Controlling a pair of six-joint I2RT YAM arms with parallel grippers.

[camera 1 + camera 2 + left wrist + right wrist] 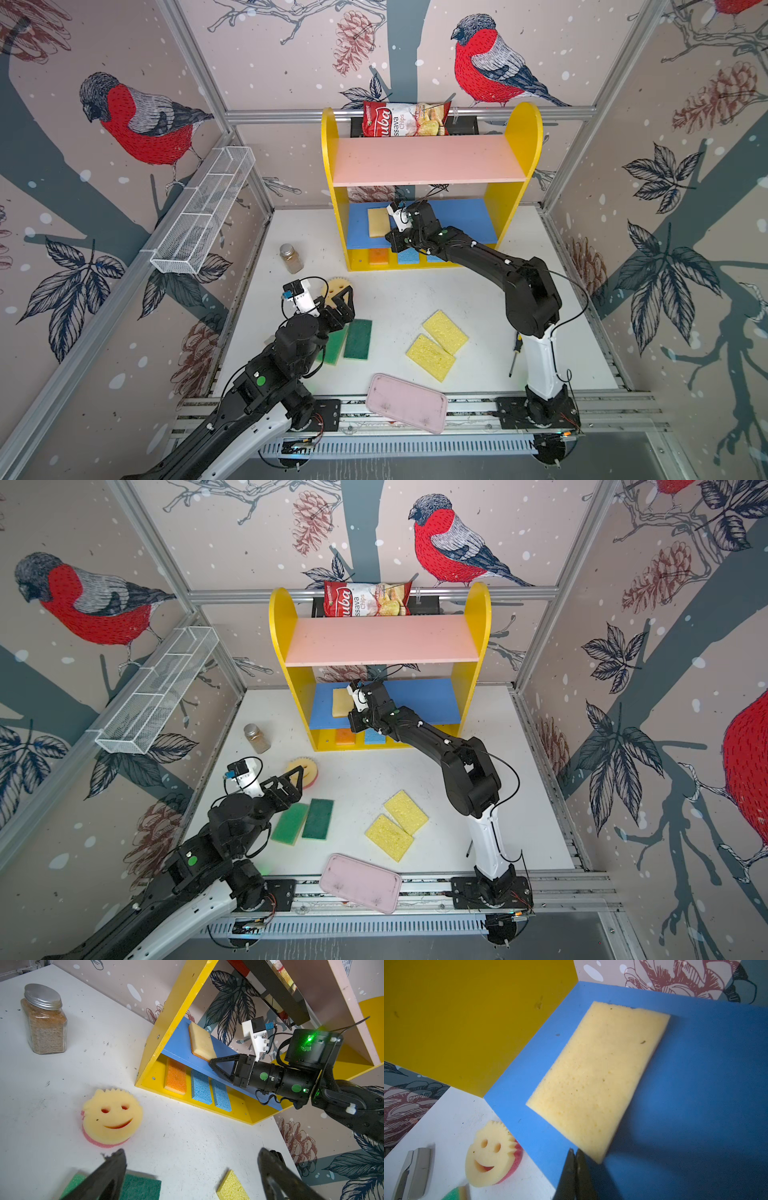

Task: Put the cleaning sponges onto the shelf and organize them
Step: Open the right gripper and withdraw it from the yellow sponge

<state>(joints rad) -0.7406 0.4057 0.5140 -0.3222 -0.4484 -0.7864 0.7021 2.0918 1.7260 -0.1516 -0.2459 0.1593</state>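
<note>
Fingers (568, 1169) of the right gripper (574, 1152) pinch together empty, seemingly touching the tan sponge (596, 1080); the left gripper (192, 1151) gapes wide.

Bright, even light; soft shadows; bowed edges; blurred close-up jaws

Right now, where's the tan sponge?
In both top views the tan sponge lies on the blue middle board of the shelf, near its left side, with the right gripper at its front edge.
</note>
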